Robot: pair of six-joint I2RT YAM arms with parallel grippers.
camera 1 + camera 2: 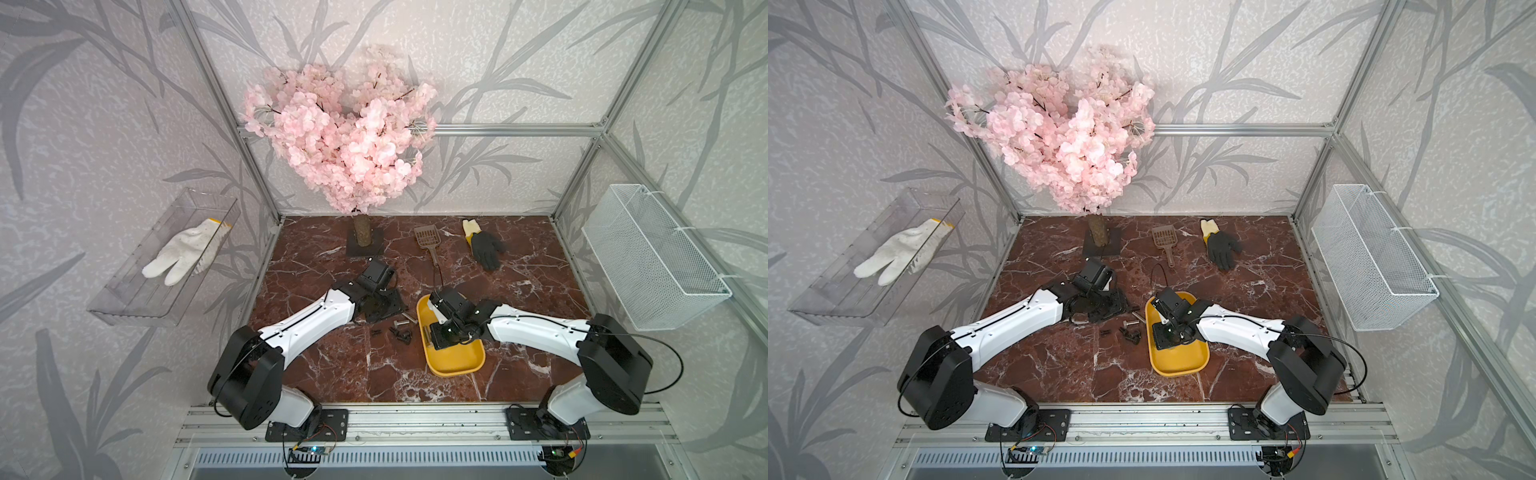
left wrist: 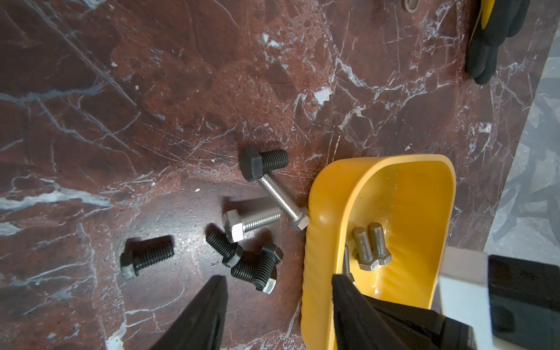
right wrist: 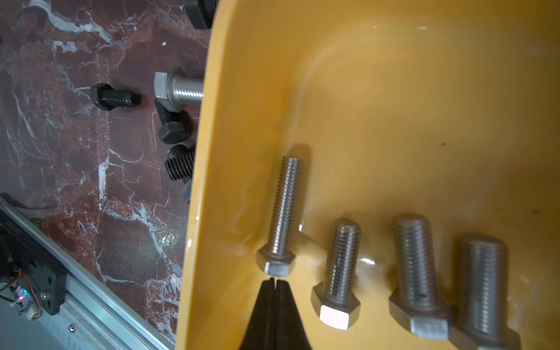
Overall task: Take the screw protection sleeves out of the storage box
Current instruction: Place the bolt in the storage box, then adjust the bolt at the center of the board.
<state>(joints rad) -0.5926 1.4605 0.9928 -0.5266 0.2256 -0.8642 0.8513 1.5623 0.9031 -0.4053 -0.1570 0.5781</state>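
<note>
In both top views my two arms reached inward over a red-brown marbled surface (image 1: 519,291). A shallow yellow plastic storage box (image 1: 453,359) lay under my right arm. The matte black stubby screw protection sleeves (image 1: 401,332) (image 1: 1129,332) lay outside it, on the surface just beside its left rim, nearer my left arm.

In the left wrist view my left tool (image 2: 278,276) hung empty, jaws wide apart, with one finger above the surface and the other above the box's rim. Several sleeves (image 2: 147,256) lay on their sides below, long axes pointing different ways, with two shiny silver hex bolts (image 2: 251,221) among them.

In the right wrist view my right tool (image 3: 274,281) was pinched shut on nothing, its tips at the head of a slim silver bolt (image 3: 285,212) inside the box (image 3: 394,106). Only silver bolts showed there, so I judged the sleeves were all out.

Around the surface stood a metal frame, leaf-patterned walls and a pink blossom tree (image 1: 345,133).
</note>
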